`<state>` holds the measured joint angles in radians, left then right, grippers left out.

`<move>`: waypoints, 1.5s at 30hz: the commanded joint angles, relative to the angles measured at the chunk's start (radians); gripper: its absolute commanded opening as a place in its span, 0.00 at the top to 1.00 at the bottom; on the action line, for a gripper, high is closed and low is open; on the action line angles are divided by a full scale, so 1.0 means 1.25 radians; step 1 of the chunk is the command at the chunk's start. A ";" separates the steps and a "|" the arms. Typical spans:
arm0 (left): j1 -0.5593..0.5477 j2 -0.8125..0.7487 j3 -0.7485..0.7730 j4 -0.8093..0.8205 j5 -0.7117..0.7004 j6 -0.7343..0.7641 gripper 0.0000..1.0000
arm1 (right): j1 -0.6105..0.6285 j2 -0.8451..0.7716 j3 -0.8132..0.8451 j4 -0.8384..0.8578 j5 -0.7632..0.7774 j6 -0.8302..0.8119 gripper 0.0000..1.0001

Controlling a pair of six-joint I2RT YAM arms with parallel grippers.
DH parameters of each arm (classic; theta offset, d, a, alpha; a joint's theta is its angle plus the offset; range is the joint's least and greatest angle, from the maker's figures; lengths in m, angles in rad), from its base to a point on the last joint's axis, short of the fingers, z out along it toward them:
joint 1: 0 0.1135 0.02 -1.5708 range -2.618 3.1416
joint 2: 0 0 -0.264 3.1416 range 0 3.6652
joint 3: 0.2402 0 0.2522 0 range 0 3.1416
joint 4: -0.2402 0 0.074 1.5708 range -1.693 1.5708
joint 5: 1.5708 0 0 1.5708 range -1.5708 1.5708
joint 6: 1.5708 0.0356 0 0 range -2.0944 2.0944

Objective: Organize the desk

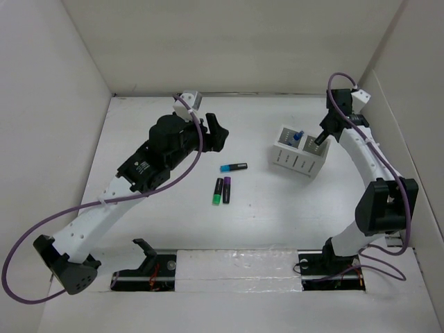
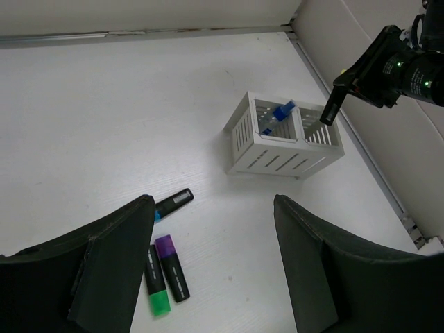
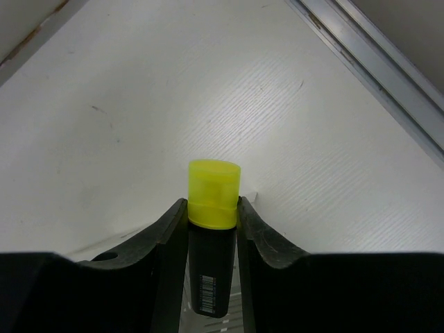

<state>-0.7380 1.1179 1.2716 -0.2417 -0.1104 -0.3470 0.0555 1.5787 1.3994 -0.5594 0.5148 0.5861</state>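
Observation:
On the white desk (image 1: 263,222) stands a white slotted pen holder (image 1: 298,157) with a blue marker (image 1: 297,137) in it. My right gripper (image 1: 322,137) hangs over the holder's right compartment, shut on a black highlighter with a yellow cap (image 3: 214,194), which points down at the holder (image 2: 284,142). On the desk in the middle lie a blue-capped marker (image 1: 234,166), a green-capped one (image 1: 218,191) and a purple-capped one (image 1: 227,189). My left gripper (image 1: 215,132) is open and empty, above the desk to the left of the holder; the three markers (image 2: 166,274) show by its left finger (image 2: 114,267).
White walls close in the desk at the back and on both sides, the right one (image 1: 399,118) close behind the holder. A metal rail (image 3: 374,62) runs along the foot of the wall. The arm bases (image 1: 326,260) sit at the near edge.

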 commanded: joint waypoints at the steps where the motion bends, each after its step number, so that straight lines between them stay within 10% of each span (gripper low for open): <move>1: 0.000 0.005 0.036 0.053 -0.005 0.027 0.34 | 0.022 -0.001 0.005 0.057 0.051 -0.004 0.87; 12: 0.000 0.036 0.061 0.039 0.002 0.048 0.34 | 0.082 0.048 -0.020 0.037 0.108 0.040 0.77; 25: 0.000 -0.003 0.007 -0.002 -0.016 -0.005 0.34 | 0.160 -0.123 -0.024 0.005 0.076 0.034 0.34; 31: 0.000 0.025 0.015 0.013 -0.021 -0.017 0.34 | 0.300 -0.206 -0.135 0.063 -0.120 0.040 0.94; 36: 0.000 0.047 0.052 0.002 -0.021 -0.017 0.35 | 0.484 -0.156 -0.220 0.120 -0.193 0.095 1.00; 45: 0.000 0.043 0.094 -0.015 -0.045 -0.001 0.35 | 0.643 0.095 -0.072 0.103 -0.202 0.063 0.36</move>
<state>-0.7376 1.1931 1.3334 -0.2779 -0.1490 -0.3561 0.8383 1.6707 1.2175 -0.4633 0.2741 0.6819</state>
